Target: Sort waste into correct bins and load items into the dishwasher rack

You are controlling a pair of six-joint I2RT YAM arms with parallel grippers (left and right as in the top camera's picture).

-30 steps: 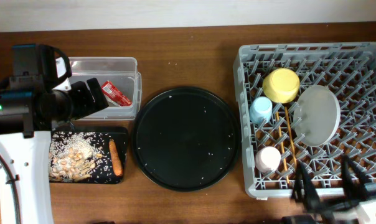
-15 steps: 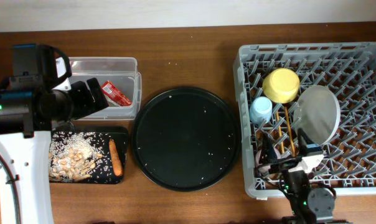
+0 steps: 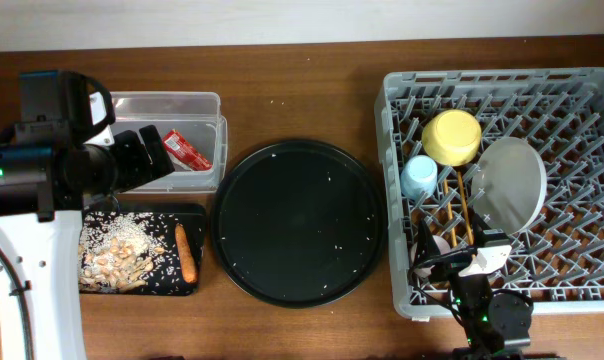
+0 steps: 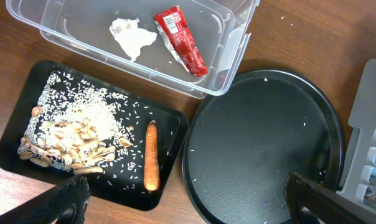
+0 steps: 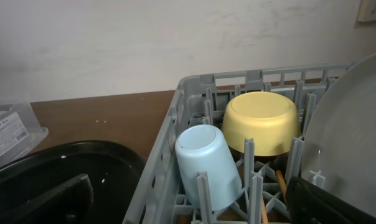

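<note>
From the left wrist cam we see the left gripper (image 4: 187, 183) spread wide open above the desk (image 4: 300, 37). The white tissue (image 4: 132, 36) and red wrapper (image 4: 180, 40) sit in the clear tub (image 4: 231, 46), though overhead the arm hides that tissue. Food scraps (image 4: 76, 134) and the carrot stick (image 4: 151, 154) lie in the small black tray (image 4: 14, 134). The rack (image 3: 572, 110) holds the yellow bowl (image 3: 452, 137), blue cup (image 3: 418, 176), plate (image 3: 509, 185) and chopsticks (image 3: 460, 205). The right gripper (image 5: 188, 186) is open too, near that cup.

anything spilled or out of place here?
Yes: loose pale grains dot the round black tray, outside the small black tray that holds the scraps. Nothing else looks off.
</note>
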